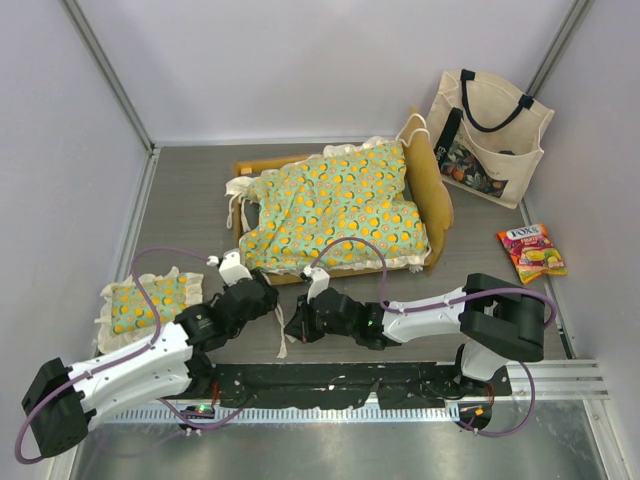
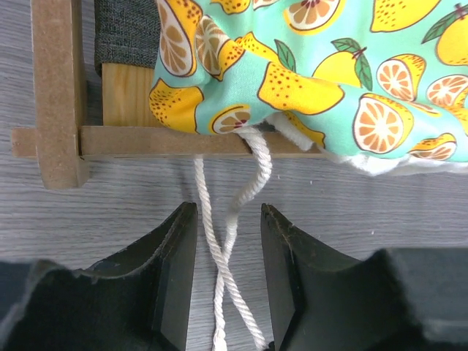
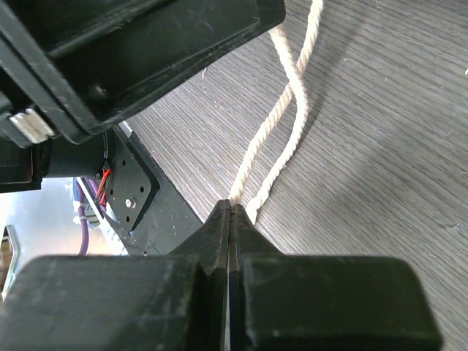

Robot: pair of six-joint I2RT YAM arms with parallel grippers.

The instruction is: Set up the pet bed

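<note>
The pet bed's light-wood frame stands mid-table with the green citrus-print mattress cushion lying on it. In the left wrist view the cushion's corner hangs over the wooden side rail, and two white tie cords trail from it across the table. My left gripper is open, its fingers either side of the crossed cords without touching them. My right gripper is shut on the end of one tie cord, with the other cord lying beside its tip. Both grippers sit close together in front of the bed.
A small matching ruffled pillow lies at the left by my left arm. A cream tote bag leans at the back right, and a candy packet lies to the right of the bed. The arms' black base rail runs along the near edge.
</note>
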